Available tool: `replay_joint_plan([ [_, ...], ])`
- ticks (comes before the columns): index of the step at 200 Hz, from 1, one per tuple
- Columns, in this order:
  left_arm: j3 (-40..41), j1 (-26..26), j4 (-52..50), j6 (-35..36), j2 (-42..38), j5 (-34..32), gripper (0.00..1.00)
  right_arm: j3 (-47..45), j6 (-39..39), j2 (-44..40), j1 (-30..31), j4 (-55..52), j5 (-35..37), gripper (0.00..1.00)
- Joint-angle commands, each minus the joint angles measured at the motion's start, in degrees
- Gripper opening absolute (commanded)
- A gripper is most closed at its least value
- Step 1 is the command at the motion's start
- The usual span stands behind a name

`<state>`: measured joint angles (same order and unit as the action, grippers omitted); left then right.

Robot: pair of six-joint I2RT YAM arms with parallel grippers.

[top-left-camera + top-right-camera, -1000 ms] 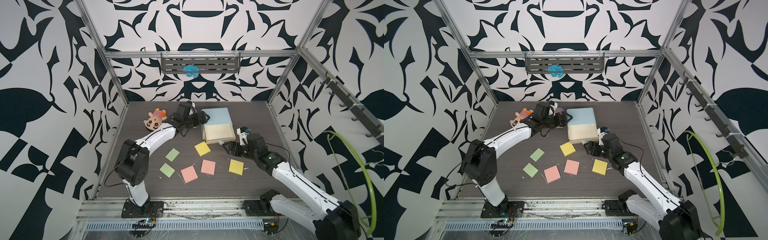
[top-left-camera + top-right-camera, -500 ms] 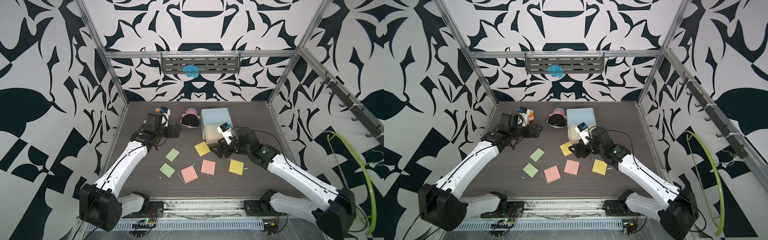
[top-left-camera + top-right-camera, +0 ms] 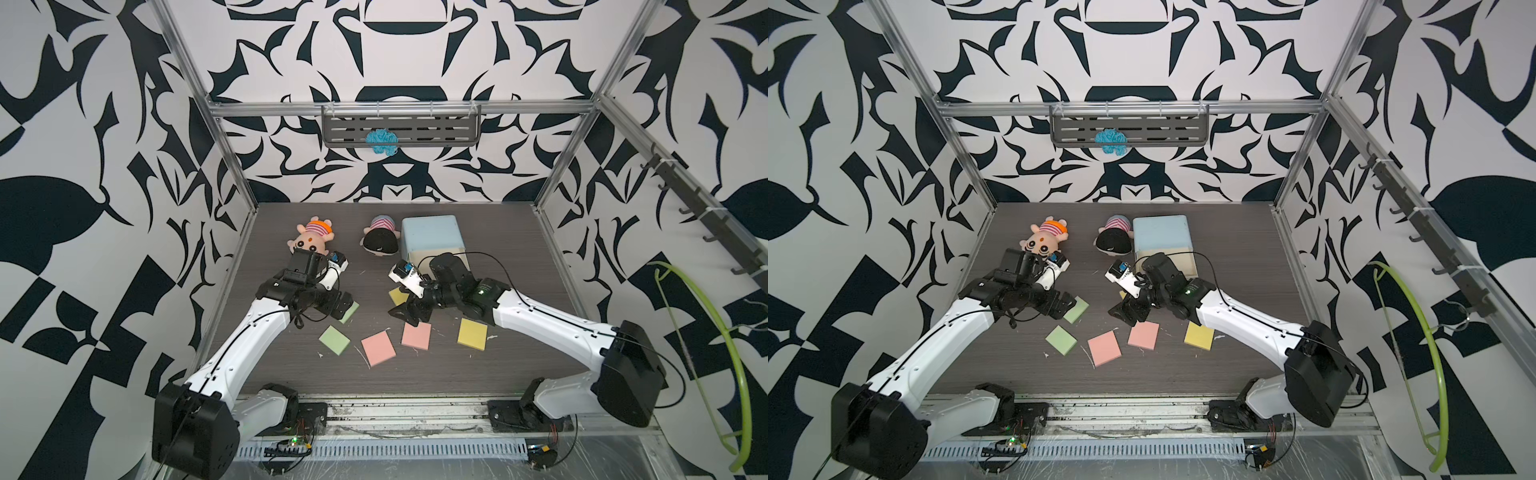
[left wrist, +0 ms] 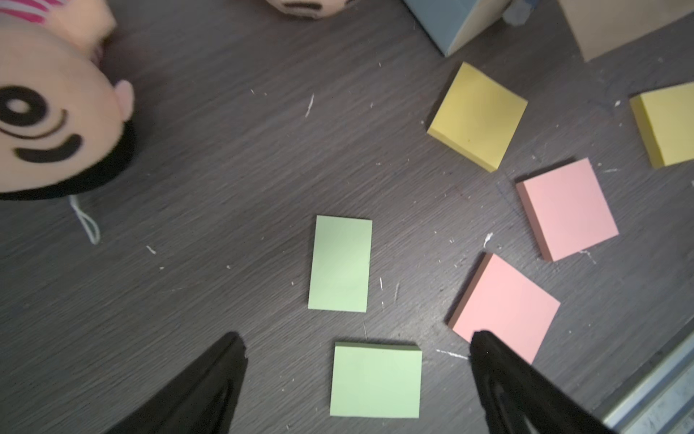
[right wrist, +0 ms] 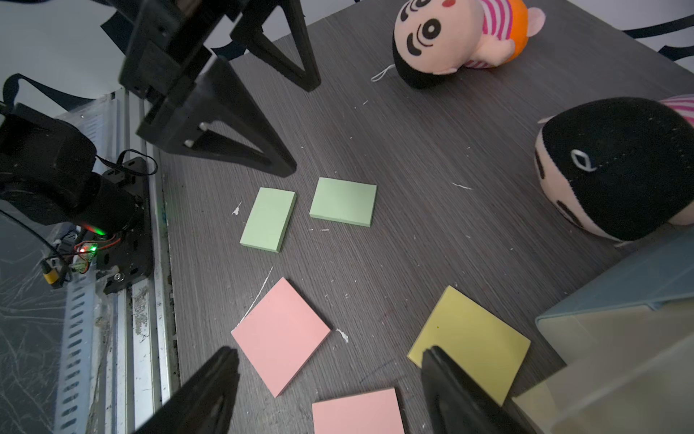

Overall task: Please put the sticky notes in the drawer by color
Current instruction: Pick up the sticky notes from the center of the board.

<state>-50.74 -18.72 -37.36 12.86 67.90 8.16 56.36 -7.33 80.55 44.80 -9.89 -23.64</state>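
Note:
Sticky notes lie on the dark table in front of the drawer (image 3: pixel 432 239), a pale blue cabinet whose cream front is partly hidden by my right arm. In the left wrist view there are two green pads (image 4: pixel 340 263) (image 4: pixel 375 380), two pink pads (image 4: pixel 505 306) (image 4: pixel 569 208) and two yellow pads (image 4: pixel 477 116) (image 4: pixel 664 127). My left gripper (image 4: pixel 356 340) is open and empty above the nearer green pad. My right gripper (image 5: pixel 329 353) is open and empty, hovering between a pink pad (image 5: pixel 281 334) and a yellow pad (image 5: pixel 469 338). In both top views my arms cover part of one green pad (image 3: pixel 349 311) and one yellow pad (image 3: pixel 398 296).
Two plush dolls lie at the back: one in orange shorts (image 3: pixel 311 241) behind my left arm and a black-haired one (image 3: pixel 380 241) beside the cabinet. A metal rail (image 3: pixel 374 409) runs along the table's front edge. Patterned walls enclose three sides.
My left arm has pulled back from the cabinet to the green pads at the front left. My right arm swung left over the pads and its jaws opened wider.

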Motion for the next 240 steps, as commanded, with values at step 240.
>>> replay_joint_plan([
  [240,-0.76,-4.47,8.59,1.52,29.31,-10.75,0.71,1.97,1.25,2.13,0.52,2.99,1.41,0.81],
])
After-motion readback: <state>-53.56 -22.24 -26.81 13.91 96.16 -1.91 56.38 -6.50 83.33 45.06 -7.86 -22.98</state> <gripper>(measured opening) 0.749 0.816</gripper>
